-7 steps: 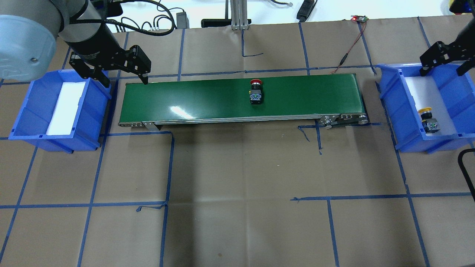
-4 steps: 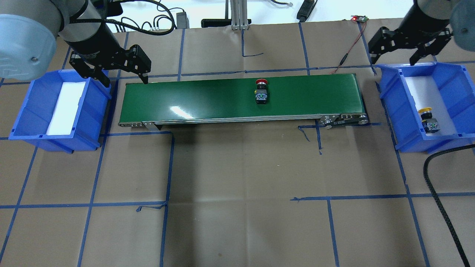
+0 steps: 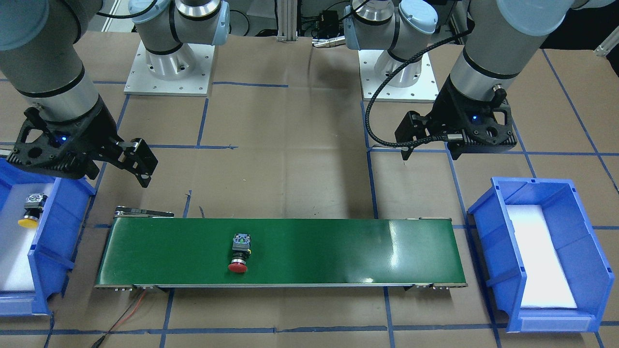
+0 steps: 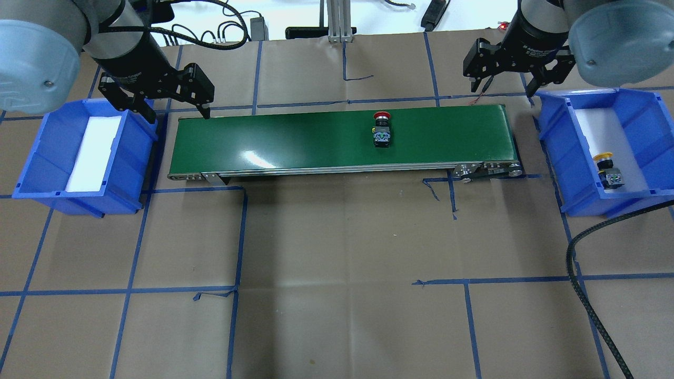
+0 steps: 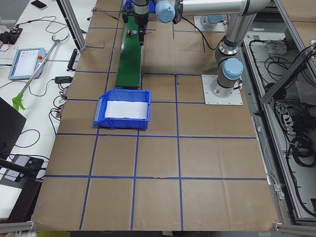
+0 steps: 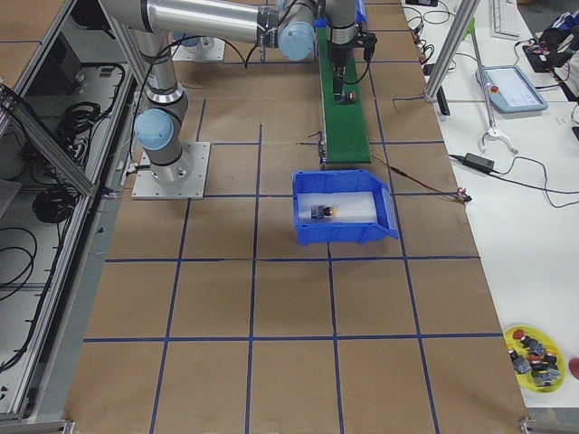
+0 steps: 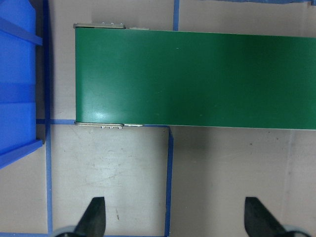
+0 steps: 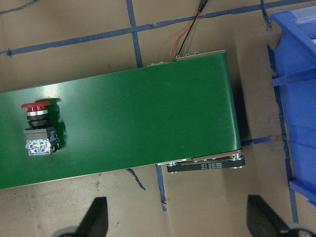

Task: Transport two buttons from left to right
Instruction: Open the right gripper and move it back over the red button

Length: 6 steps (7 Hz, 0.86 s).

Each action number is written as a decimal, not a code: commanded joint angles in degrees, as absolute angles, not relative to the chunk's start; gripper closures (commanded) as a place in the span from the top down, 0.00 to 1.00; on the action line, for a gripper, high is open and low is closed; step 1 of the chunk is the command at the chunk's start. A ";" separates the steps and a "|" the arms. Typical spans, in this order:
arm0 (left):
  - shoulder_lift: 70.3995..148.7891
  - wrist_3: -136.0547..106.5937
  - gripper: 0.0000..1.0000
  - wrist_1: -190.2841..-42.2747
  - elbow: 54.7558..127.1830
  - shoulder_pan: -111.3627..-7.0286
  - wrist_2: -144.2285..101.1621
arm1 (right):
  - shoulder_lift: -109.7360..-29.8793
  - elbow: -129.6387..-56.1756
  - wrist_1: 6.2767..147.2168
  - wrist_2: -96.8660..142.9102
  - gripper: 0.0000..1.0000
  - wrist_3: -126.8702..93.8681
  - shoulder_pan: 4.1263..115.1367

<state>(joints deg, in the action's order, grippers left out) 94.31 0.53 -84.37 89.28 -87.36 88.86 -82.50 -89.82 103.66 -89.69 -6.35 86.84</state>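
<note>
Your right gripper (image 4: 503, 90), fingers spread, hovers nearest the red button (image 4: 382, 129), which lies right of centre on the belt (image 4: 295, 138), long axis crosswise; left gripper (image 4: 179, 118) spread too.

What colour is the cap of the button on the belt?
Red cap; right wrist view shows it best.

You have 2 buttons: 1 red button (image 4: 382, 130), 1 yellow button (image 4: 606, 167). 2 blue bins: left bin (image 4: 129, 168), right bin (image 4: 558, 152). 2 white liners: left liner (image 4: 95, 152), right liner (image 4: 600, 126). 1 green conveyor (image 4: 295, 142). 2 arms: left arm (image 4: 131, 52), right arm (image 4: 537, 26). 2 grippers: left gripper (image 4: 178, 116), right gripper (image 4: 503, 89). 1 yellow dish (image 6: 512, 353); parts in it too small to count.
</note>
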 commanded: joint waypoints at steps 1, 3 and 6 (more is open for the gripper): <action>94.13 0.53 1.00 -84.37 89.30 -87.36 88.86 | -82.18 -90.26 103.71 -89.65 1.00 -6.15 87.01; 94.31 0.53 1.00 -84.37 89.30 -87.36 88.86 | -81.48 -90.70 104.06 -89.39 1.00 -6.50 87.01; 94.30 0.53 1.00 -84.37 89.38 -87.36 88.77 | -77.71 -90.70 109.92 -88.86 1.00 -6.85 87.10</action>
<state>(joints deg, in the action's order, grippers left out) 94.24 0.53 -84.38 89.37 -87.36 88.78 -79.52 -90.69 106.90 -89.17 -6.56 87.04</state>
